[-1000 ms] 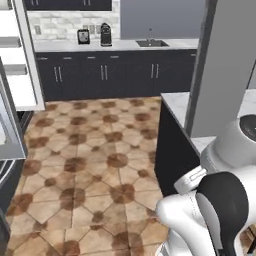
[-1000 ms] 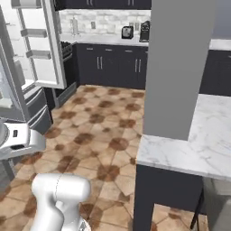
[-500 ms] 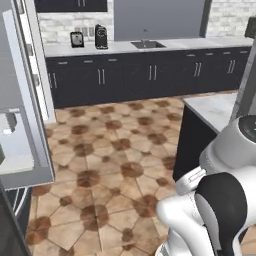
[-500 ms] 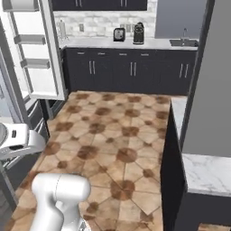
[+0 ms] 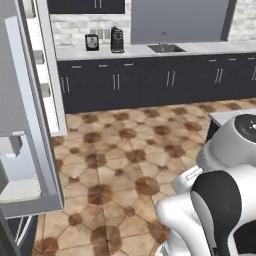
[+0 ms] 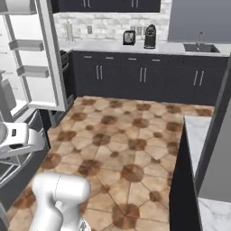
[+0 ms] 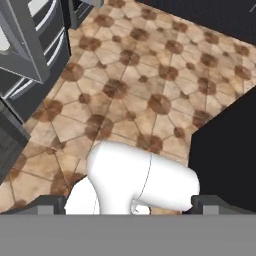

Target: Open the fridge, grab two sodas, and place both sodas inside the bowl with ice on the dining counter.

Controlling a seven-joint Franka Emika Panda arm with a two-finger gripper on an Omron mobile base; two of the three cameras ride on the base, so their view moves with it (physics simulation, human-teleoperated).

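Observation:
The grey fridge stands on the left with its door [image 5: 30,125] swung open, showing white door shelves [image 6: 36,58]. Its lower drawers [image 7: 30,55] appear at the top left of the hand view. A corner of the white marble dining counter [image 6: 196,140] shows on the right, also the dining counter [image 5: 225,116] beside my arm. My gripper [image 7: 128,205] hangs high over the tiled floor, pointing down at my own base, open with its dark fingertips [image 7: 50,202] far apart and nothing between them. The sodas and the bowl with ice are out of view.
A dark-cabinet worktop [image 5: 150,50] with a sink [image 5: 165,47], a coffee machine [image 5: 117,40] and a toaster [image 5: 91,42] runs along the back wall. Brown patterned floor tiles [image 6: 122,140] lie open between fridge and dining counter. The counter's dark base [image 7: 225,150] is close on the right.
The whole picture has shifted as the base drove: the open fridge door now looms larger on the left and the dining counter has slid to the right edge. The arm's pose looks unchanged.

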